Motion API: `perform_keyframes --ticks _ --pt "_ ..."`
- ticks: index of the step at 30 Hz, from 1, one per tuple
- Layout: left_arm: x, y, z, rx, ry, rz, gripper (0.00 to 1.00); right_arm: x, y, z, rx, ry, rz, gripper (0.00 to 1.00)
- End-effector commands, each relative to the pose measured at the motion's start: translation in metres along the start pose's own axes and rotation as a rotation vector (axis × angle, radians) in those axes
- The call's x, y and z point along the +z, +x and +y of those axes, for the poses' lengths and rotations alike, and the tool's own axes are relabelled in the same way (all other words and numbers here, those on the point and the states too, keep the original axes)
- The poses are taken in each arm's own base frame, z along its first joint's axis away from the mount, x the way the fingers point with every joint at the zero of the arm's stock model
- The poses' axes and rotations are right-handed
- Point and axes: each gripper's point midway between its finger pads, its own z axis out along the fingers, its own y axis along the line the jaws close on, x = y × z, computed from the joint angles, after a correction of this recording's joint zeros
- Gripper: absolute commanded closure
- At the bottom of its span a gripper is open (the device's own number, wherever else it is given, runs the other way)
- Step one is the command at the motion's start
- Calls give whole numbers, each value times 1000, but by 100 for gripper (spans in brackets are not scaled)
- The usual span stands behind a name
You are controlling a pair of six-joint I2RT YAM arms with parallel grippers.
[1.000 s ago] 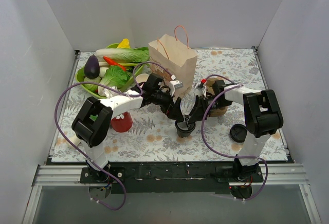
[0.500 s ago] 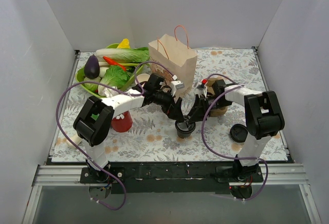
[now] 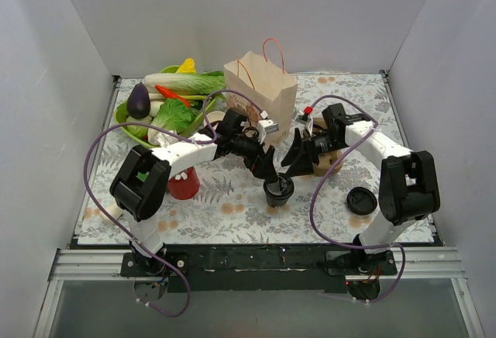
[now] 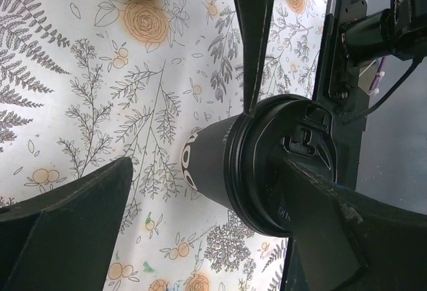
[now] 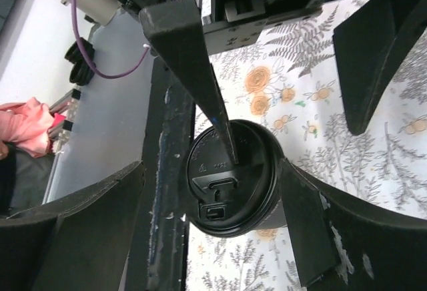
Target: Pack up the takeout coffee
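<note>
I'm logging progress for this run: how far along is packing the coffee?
Done: the takeout coffee is lidded and stands upright on the table. In hand: the left gripper and right gripper both hover over it with jaws open, neither clamping it. Left: gripping the cup and getting it, presumably, into the paper bag behind, which it has not reached.

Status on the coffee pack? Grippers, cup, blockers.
Both open: left gripper and right gripper hover over the takeout coffee. Upright, lid on, not yet packed. Behind it, paper bag upright.
</note>
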Motion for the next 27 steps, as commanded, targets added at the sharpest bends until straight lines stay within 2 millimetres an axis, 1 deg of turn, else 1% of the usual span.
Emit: perform_keyframes --ticks 1,4,9,17,23,27 --pt "-10 1 5 40 -61 14 8 -2 19 14 179 -15 -7 12" --pt "-15 -7 -3 55 -46 -7 7 -4 31 10 236 1 -5 12" --pt "-20 -12 -9 74 -44 -21 4 -5 34 4 249 14 6 12" --pt "-19 -10 -15 77 -4 -15 3 -2 41 -8 315 23 9 12" --pt "-14 -2 -15 63 19 9 3 -1 50 -18 346 55 33 12" --pt "-13 4 -16 56 28 18 4 1 60 -22 356 68 54 14"
